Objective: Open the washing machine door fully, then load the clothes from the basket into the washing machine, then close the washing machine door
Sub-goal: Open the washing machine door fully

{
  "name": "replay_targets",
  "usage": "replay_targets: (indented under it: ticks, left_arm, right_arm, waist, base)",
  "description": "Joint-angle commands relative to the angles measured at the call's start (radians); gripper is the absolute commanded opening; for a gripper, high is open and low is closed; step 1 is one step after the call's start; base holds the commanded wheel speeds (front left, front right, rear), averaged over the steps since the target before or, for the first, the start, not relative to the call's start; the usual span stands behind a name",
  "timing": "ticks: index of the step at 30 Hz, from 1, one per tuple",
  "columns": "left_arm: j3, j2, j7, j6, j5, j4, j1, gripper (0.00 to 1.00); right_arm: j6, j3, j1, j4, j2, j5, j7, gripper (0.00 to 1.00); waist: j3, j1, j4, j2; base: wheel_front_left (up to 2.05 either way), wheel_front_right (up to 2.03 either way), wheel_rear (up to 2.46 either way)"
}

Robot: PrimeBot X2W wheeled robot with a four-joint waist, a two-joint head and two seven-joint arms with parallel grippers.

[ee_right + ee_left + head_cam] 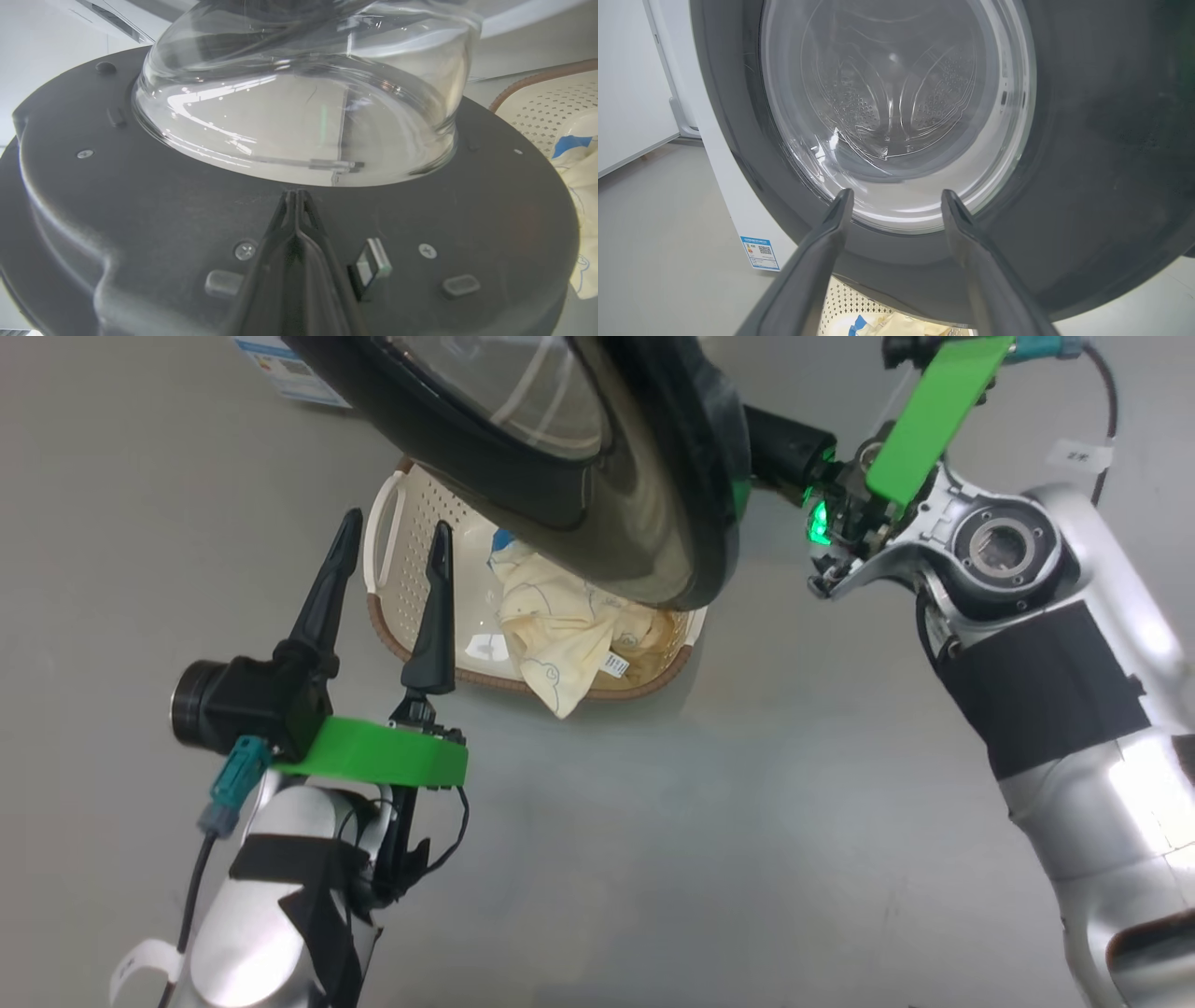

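Left gripper [396,527] low at the robot's left, fingers spread wide, nothing between them. Tips point up the head view at the near-left end of the basket [408,569]; the fingers show on either side of its white side handle [385,527]. Contact with the basket can't be told.

Basket sits on the grey floor [653,849], just under the hanging door. Clothes [560,635] inside it: pale-yellow pile with a blue patch and a white tag, one corner draped over the near rim.

Washing machine door [653,523] stands partly open, its black rim swung out over the far half of the basket, covering part of the clothes. In the left wrist view the open left gripper [897,196] faces the door's outer side [1087,163], near but apart. The perforated steel drum [892,102] shows through the glass. Below the rim, a strip of basket [850,298] and clothes [901,324].

Right arm reaches in from the right, behind the door's edge. Right gripper [295,196]: fingers pinched tight together, holding nothing, lying along the door's dark inner face [140,210], tips just under the glass bowl [303,116]. Latch tab [369,266] just beside the fingers. Basket edge [537,116] and clothes [581,186] off to that view's right.

Washing machine [724,186] farthest, white front, blue label sticker [760,252] low on it.
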Motion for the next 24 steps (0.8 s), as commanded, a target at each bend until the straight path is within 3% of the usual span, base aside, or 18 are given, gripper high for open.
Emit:
replay_targets:
  ticks: [1,24]
  left_arm:
    - [0.037,0.019,-0.007,-0.006,0.009,-0.026,0.012,1.0]
    - [0.036,0.019,-0.007,-0.013,0.008,-0.004,0.036,1.0]
  right_arm:
    - [0.0,0.023,0.013,-0.057,0.032,0.013,-0.005,0.0]
    - [0.0,0.201,0.146,-0.197,0.028,0.089,0.007,0.0]
  waist:
    - [-0.006,0.0,-0.002,-0.0001]
    - [-0.065,0.0,-0.009,-0.0001]
  base:
    - [0.0,0.0,0.0]
    - [0.0,0.0,0.0]
